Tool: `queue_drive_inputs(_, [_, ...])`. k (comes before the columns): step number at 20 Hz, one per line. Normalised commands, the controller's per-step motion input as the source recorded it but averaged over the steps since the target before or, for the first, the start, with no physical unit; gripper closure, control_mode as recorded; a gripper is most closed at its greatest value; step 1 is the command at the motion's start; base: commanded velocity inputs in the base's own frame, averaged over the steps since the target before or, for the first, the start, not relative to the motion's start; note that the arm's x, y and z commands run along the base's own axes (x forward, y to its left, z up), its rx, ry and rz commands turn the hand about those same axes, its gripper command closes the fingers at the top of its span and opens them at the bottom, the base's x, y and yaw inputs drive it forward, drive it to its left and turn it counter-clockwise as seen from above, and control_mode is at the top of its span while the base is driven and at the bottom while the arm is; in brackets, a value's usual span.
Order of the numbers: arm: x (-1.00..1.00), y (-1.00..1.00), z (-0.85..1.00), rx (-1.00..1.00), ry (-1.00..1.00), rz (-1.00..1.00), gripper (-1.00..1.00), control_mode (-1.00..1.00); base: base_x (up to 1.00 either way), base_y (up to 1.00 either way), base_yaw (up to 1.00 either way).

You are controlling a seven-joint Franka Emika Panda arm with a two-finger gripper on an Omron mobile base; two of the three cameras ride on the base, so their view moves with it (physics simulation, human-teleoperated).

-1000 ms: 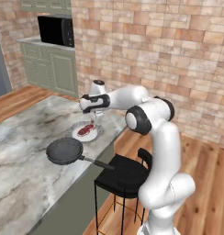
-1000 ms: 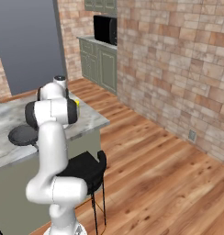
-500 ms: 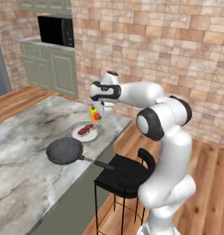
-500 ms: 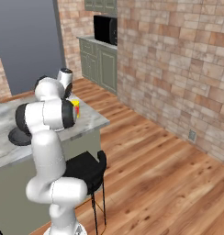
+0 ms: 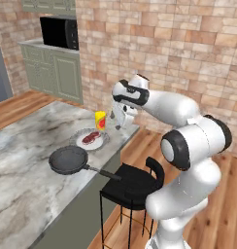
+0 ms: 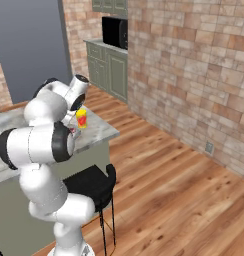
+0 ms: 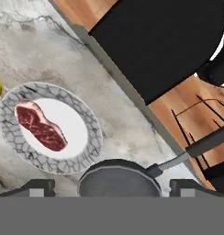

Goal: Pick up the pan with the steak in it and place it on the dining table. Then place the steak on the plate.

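The steak (image 5: 91, 137) lies flat on the white middle of the plate (image 5: 80, 136), and the plate sits on the dining table (image 5: 28, 160) close to its far corner. The pan (image 5: 68, 159) sits on the marble top too, just beside the plate on the near side, and there is nothing in it. Its long black handle (image 5: 103, 172) sticks out past the edge of the table, toward a black stool (image 5: 132, 185) that stands on the wood floor right next to the table. A small yellow cup (image 5: 100, 120) stands upright behind the plate, near the corner of the table. The gripper (image 5: 118, 120) hangs up in the air over that corner, just beside the cup and above the plate, and it touches nothing. In the hand view the steak (image 7: 40, 127) shows as a red slab on the plate (image 7: 84, 157), with the round pan (image 7: 118, 181) just below it and the two dark finger tips (image 7: 36, 187) far apart at the bottom, so the gripper looks spread wide with nothing between them, though only the very tips show. From the right side the cup (image 6: 81, 118) shows next to the robot's arm, on the marble corner of the table (image 6: 100, 131). A black microwave (image 5: 58, 32) sits over the green cabinets by the brick wall.
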Motion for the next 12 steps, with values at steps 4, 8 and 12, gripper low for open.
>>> queue_drive_inputs(4, [-0.85, -0.45, 0.47, 0.21, 0.10, -0.17, -1.00, -1.00, 0.00, 0.00, 0.00])
queue_drive_inputs(8, [-0.97, -0.43, 0.20, 0.15, 0.02, -0.11, -1.00, -1.00, 0.00, 0.00, 0.00])
queue_drive_inputs(12, [-1.00, -0.32, 0.00, 0.08, -0.22, -0.01, -1.00, -1.00, 0.00, 0.00, 0.00])
